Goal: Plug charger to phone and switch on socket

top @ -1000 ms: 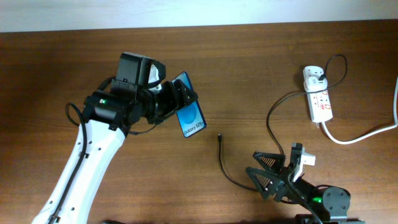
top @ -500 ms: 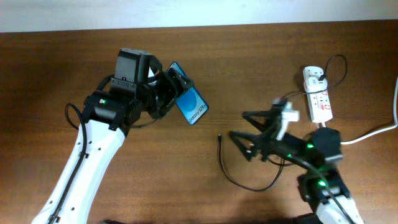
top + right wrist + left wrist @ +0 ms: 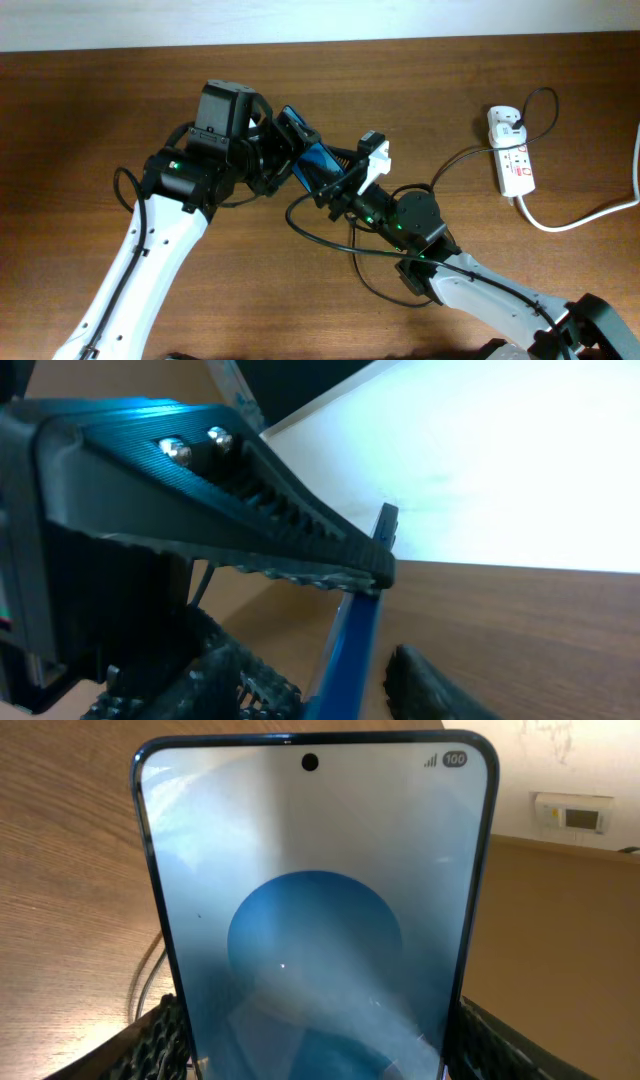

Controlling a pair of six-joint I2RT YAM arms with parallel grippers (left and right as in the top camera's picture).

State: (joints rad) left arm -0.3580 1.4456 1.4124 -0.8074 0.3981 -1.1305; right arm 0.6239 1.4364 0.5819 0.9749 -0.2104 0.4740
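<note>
My left gripper point(image 3: 292, 148) point(image 3: 315, 1020) is shut on the phone point(image 3: 318, 157) point(image 3: 315, 900), holding it above the table by its lower sides, blue screen toward the wrist camera. My right gripper point(image 3: 328, 185) point(image 3: 345, 675) has reached the phone's free end. The phone's blue edge point(image 3: 360, 620) stands between its fingers, with a gap to the right finger point(image 3: 440, 680). The charger's black cable point(image 3: 450, 163) runs from its white adapter point(image 3: 507, 122) in the socket point(image 3: 516, 168) and loops under the right arm. Its connector tip is hidden.
A thick white cord point(image 3: 590, 215) leaves the socket toward the right edge. The left arm's finger point(image 3: 250, 500) crosses the top of the right wrist view. A pale wall runs along the table's far edge.
The right arm has swung from the front right up to the phone and its jaws have narrowed. The left arm has tilted the phone more edge-on. The cable loop still lies where it did.
</note>
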